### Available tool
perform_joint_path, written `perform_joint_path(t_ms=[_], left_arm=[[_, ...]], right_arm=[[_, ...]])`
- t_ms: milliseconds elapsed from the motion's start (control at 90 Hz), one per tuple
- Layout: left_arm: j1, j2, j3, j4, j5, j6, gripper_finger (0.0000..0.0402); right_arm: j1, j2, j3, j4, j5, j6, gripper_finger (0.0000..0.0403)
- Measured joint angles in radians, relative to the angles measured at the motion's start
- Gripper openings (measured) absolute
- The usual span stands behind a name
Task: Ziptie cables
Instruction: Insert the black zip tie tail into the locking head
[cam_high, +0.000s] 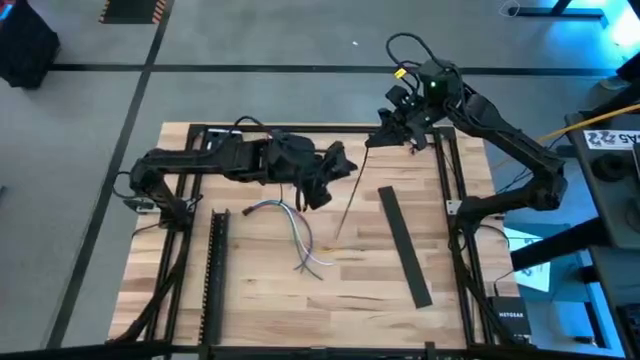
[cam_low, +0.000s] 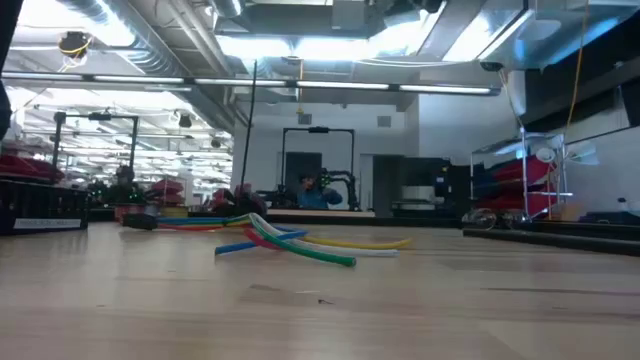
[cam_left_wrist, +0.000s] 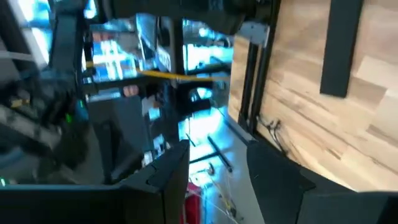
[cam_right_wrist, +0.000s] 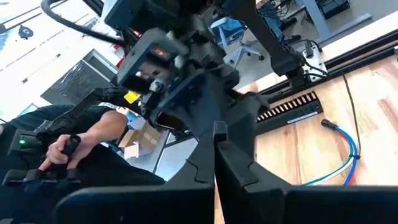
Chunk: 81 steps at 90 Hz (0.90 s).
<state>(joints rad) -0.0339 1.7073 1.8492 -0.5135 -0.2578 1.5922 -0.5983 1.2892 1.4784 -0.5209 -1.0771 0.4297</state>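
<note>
Cables (cam_high: 296, 235) below left end effector (cam_high: 335, 168)

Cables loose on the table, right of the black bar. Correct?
Not quite. The cables do lie loose on the table, but they are left of the black bar, not right of it. The high view shows this.

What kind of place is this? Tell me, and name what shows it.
Probably a robotics lab or workshop: a wooden table with loose cables, racks and equipment frames in the open hall behind, exposed ceiling ducts.
</note>
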Motion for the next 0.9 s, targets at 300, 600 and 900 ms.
perform_joint_path(t_ms=[300, 600, 900], left_arm=[[-0.038, 0.002, 0.0, 0.055, 0.043, 0.072, 0.0155], [-0.021, 0.039, 0.0, 0.041, 0.046, 0.164, 0.0155], [-0.038, 0.031, 0.0, 0.017, -0.003, 0.215, 0.0155]], right_arm=[[0.0, 0.0, 0.0, 0.0, 0.003, 0.0, 0.0], [0.0, 0.0, 0.0, 0.003, 0.006, 0.009, 0.0], [0.0, 0.0, 0.0, -0.002, 0.008, 0.016, 0.0]])
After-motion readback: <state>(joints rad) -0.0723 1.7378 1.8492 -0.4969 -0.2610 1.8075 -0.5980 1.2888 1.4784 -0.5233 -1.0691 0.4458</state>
